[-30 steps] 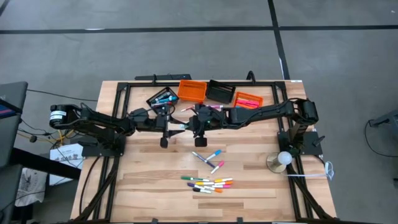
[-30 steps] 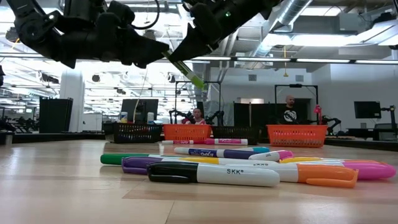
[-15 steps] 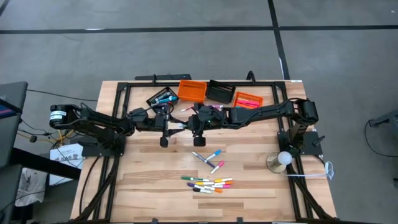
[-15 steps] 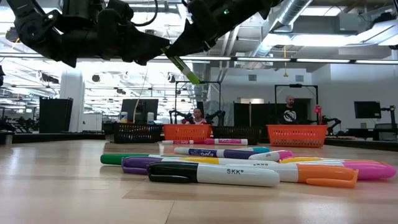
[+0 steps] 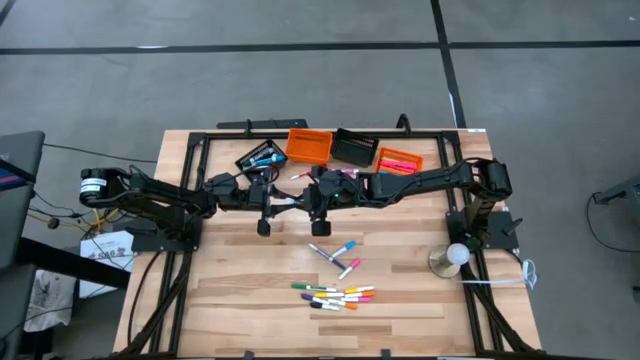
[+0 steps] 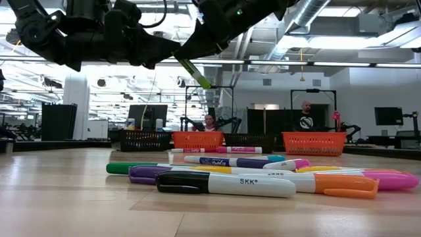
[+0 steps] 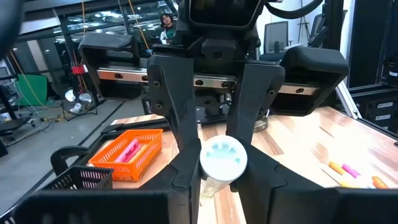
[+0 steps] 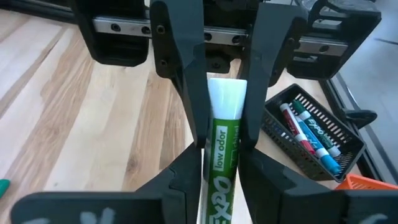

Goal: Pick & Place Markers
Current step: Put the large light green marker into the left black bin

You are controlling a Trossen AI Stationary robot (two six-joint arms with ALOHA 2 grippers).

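Two grippers meet tip to tip above the table's middle, sharing one green marker point(image 8: 222, 168). In the high view the left gripper point(image 5: 283, 203) reaches from 9 o'clock and the right gripper point(image 5: 300, 203) from 3 o'clock, the marker point(image 5: 291, 203) bridging them. Each wrist view shows the opposing fingers pressed against the marker's sides, so both jaws are narrow around it. More markers point(image 5: 333, 296) lie clustered toward 6 o'clock on the wooden table point(image 5: 230, 290), with a few point(image 5: 338, 254) nearer the centre. Small bins sit in a row toward 12 o'clock: a black bin point(image 5: 262, 156) holding markers, an empty-looking orange bin point(image 5: 309, 146), another black bin point(image 5: 353, 149), and an orange bin point(image 5: 398, 160) with pink markers.
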